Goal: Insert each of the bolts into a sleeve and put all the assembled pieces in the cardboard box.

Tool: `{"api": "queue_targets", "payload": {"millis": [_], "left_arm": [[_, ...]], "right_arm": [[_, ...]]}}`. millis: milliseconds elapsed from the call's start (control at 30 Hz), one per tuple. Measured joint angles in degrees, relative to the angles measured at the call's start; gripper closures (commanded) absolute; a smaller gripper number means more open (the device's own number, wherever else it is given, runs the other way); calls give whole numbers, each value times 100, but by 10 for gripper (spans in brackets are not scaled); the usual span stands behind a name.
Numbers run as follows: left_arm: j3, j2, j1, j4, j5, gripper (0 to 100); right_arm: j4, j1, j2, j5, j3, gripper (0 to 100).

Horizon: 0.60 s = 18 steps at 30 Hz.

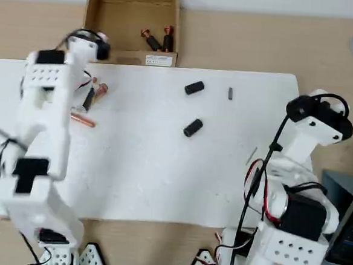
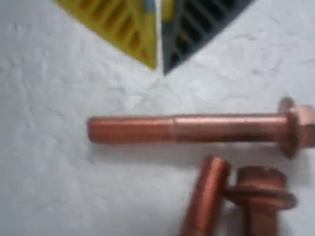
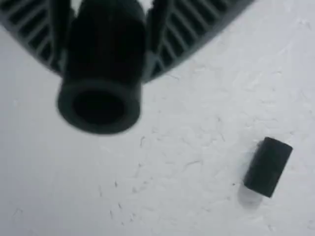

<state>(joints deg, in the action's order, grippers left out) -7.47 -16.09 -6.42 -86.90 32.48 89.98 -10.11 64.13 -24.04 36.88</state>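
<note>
Right gripper (image 3: 106, 51) is clamped on a black sleeve (image 3: 101, 93). Left gripper (image 2: 160, 63) is closed with nothing held, near a copper bolt (image 2: 187, 129) lying at the mat's (image 1: 161, 180) left. Two assembled pieces (image 1: 158, 40) are seen in the cardboard box (image 1: 127, 20), far side.

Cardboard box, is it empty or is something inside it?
Not empty. Two assembled pieces, copper and black, lie side by side on the floor of the cardboard box.
</note>
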Motion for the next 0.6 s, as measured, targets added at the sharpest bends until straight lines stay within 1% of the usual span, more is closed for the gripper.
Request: {"api": "queue_targets", "payload": {"millis": [100,200,333,467,600], "left_arm": [[-967,-791,79,-607,158,997],[-1960,-1371,79,-905,176,997],[-2901,-1855,79,-985,193,997],[-3446,-2110,105,-993,396,997],[-3587,-2409,237,-993,668,979]], "right_arm": [[0,0,132,0,26,989],[0,0,273,0,202,989],[0,0,519,0,519,989],[0,0,862,0,756,989],[0,0,1099,0,897,989]]}}
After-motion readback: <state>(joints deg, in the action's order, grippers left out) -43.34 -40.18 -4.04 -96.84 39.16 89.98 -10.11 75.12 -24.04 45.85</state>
